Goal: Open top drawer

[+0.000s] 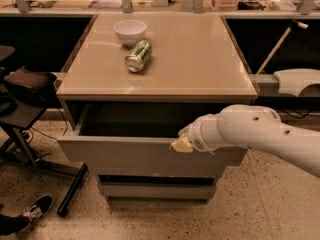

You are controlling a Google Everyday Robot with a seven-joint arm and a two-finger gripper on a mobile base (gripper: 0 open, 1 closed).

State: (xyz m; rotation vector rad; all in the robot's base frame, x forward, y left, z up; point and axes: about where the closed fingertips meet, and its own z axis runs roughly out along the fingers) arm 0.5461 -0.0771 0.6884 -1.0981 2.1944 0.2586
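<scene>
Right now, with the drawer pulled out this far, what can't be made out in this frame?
Camera view:
- Inside of the top drawer: dark, its own front panel hides the floor.
- Can on the cabinet top: label too small.

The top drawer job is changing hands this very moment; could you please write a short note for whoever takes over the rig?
Gripper: at the upper edge of the top drawer front, right of centre.
Top drawer: pulled well out from under the cabinet top; its inside is in shadow.
On the cabinet top: a bowl and a can lying on its side, towards the back left.
Done: the drawer stands open.
Left: probably only to draw it out further if wanted, then back the gripper away.
</scene>
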